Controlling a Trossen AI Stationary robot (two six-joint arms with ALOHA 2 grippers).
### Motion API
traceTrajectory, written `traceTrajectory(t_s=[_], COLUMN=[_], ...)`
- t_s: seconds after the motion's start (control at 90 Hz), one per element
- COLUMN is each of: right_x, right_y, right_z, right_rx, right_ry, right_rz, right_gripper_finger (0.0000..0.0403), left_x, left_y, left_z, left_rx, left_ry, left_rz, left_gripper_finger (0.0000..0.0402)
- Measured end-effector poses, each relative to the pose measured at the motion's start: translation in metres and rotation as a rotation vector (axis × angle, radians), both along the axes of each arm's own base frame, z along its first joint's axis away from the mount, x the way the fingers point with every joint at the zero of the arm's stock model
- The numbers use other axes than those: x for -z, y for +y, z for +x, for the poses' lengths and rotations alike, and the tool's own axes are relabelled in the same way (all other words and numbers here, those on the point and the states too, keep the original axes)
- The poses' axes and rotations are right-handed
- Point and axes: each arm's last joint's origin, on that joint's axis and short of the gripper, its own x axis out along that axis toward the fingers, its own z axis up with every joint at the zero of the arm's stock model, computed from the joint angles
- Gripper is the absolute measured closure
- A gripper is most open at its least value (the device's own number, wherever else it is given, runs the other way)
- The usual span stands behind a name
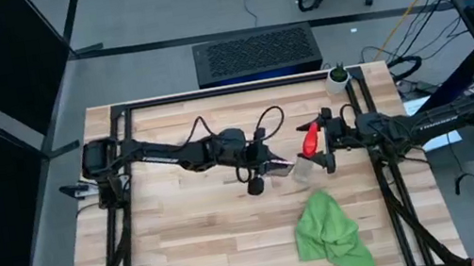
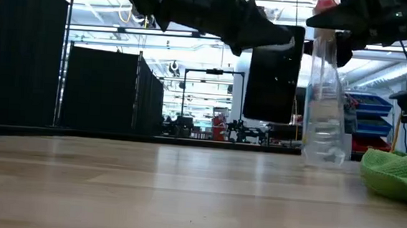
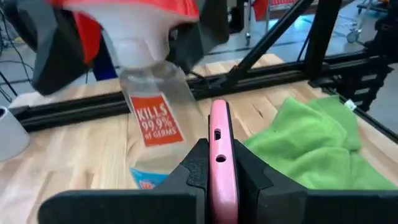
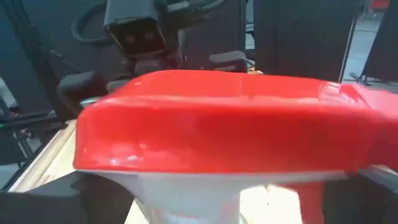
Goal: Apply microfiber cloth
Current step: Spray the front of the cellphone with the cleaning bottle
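The microfiber cloth (image 1: 329, 233) is bright green and lies crumpled on the table's near right part, also seen in the low view (image 2: 400, 174) and the left wrist view (image 3: 311, 143). No gripper touches it. At the table's middle, my left gripper (image 1: 265, 169) is shut on a small phone (image 2: 273, 72) in a pink case. Just to its right, my right gripper (image 1: 324, 150) is shut on a clear spray bottle (image 2: 325, 115) with a red nozzle (image 4: 230, 124). The bottle stands upright beside the phone. My left gripper pinches the phone between its two fingers (image 3: 196, 168), one on each broad face, with the pink edge (image 3: 221, 149) showing between them. The phone hangs upright, clear of the table, its dark face toward the near edge. My right gripper holds the spray bottle at its top, just under the red nozzle (image 1: 311, 137), coming level from the table's right. The fingers show at both sides below the nozzle in the right wrist view. The bottle stands upright, its base (image 2: 322, 160) at about table height; whether it rests there, I cannot tell.
Black frame rails (image 1: 230, 89) run along the table's far, left and right sides. A small white pot (image 1: 337, 77) stands at the far right corner. A black box (image 1: 253, 54) lies beyond the far edge. Bare wood (image 1: 197, 244) spreads over the near left.
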Motion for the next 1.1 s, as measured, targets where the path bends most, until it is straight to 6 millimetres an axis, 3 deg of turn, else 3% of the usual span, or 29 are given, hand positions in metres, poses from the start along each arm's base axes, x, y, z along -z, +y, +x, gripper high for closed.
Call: traceTrajectory(t_s=[0.156, 0.378, 0.522, 0.7, 0.878, 1.1], right_x=[0.000, 0.000, 0.000, 0.001, 0.002, 0.004], right_y=[0.000, 0.000, 0.000, 0.000, 0.000, 0.000], right_z=[0.000, 0.000, 0.000, 0.000, 0.000, 0.000], right_rx=[-0.004, -0.007, -0.008, -0.007, -0.007, -0.007], right_ry=[0.001, 0.003, 0.003, 0.005, 0.014, 0.033], right_rz=[0.000, -0.002, -0.006, -0.003, -0.003, -0.004], right_gripper_finger=[0.0019, 0.0019, 0.0019, 0.0019, 0.0019, 0.0019], left_x=[0.020, 0.018, 0.020, 0.039, 0.038, 0.040], left_y=[-0.002, 0.010, 0.005, -0.002, -0.003, -0.003], left_z=[0.008, 0.009, 0.013, 0.025, 0.038, 0.038], left_rx=[-0.046, -0.095, -0.050, -0.033, -0.043, -0.044], left_ry=[0.005, -0.020, -0.067, -0.063, -0.086, -0.058], left_rz=[0.050, 0.102, 0.090, 0.089, 0.065, 0.066], left_gripper_finger=[0.0386, 0.0386, 0.0386, 0.0386, 0.0386, 0.0386])
